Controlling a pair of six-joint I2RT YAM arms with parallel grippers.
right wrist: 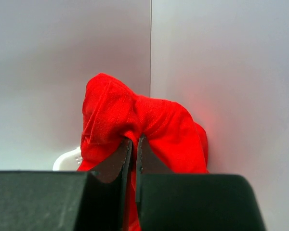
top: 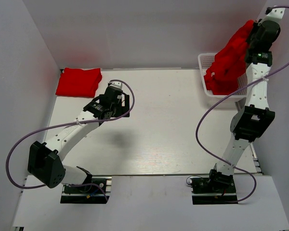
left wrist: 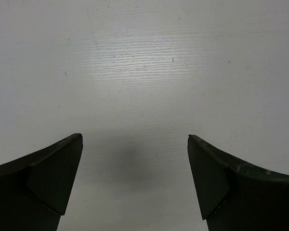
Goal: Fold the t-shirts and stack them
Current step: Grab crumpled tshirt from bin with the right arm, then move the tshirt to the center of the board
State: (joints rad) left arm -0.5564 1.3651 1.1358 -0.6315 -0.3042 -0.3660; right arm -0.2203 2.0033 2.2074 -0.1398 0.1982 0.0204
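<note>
pinching a red t-shirt with its tips pressed together, the right hand holds it high over the basket; the shirt hangs down long. the left hand is spread wide over the surface, well apart to the left.

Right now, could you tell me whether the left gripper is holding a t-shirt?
No, the left gripper stands open and empty over the table.
</note>
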